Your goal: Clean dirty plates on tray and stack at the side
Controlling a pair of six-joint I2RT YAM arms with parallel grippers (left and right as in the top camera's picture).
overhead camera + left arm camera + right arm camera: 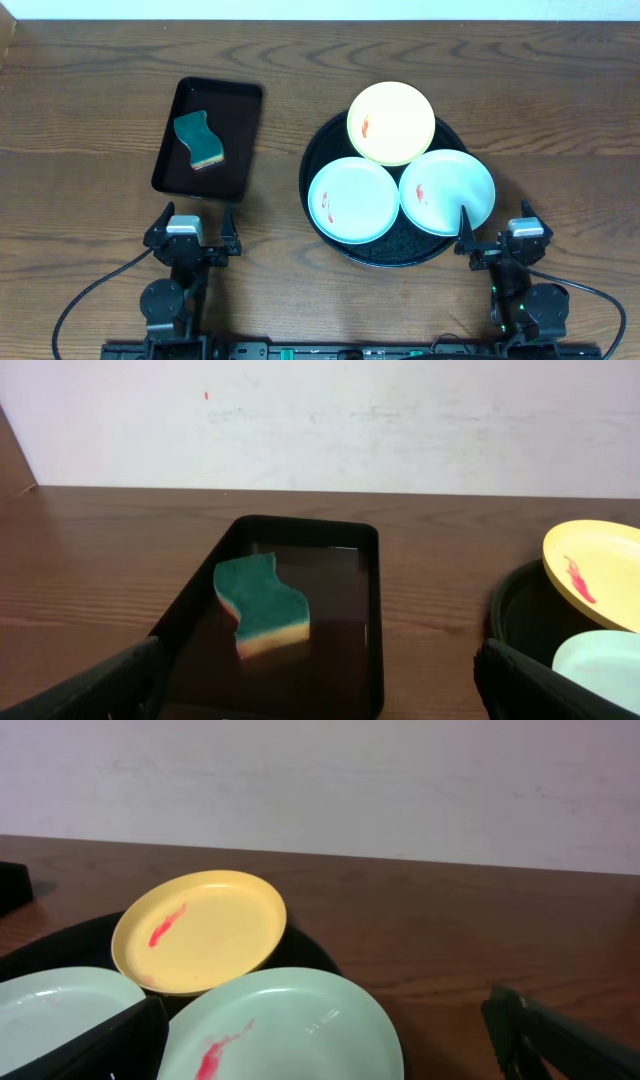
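Three plates lie on the round black tray [325,228]. The pale yellow plate [391,122] is at the back with a red smear. Two mint plates sit in front, one left [352,200], one right [447,191], each with a red smear. My left gripper [195,232] is open and empty near the table's front edge. My right gripper [500,238] is open and empty, just in front of the right mint plate [290,1030]. The right wrist view also shows the yellow plate [200,932] and the left mint plate [55,1015].
A rectangular black tray [235,140] stands at the left and holds a green and yellow sponge [199,139]. In the left wrist view the sponge [262,603] lies in this tray [368,620] ahead of my left fingers. Bare wood lies right of the round tray.
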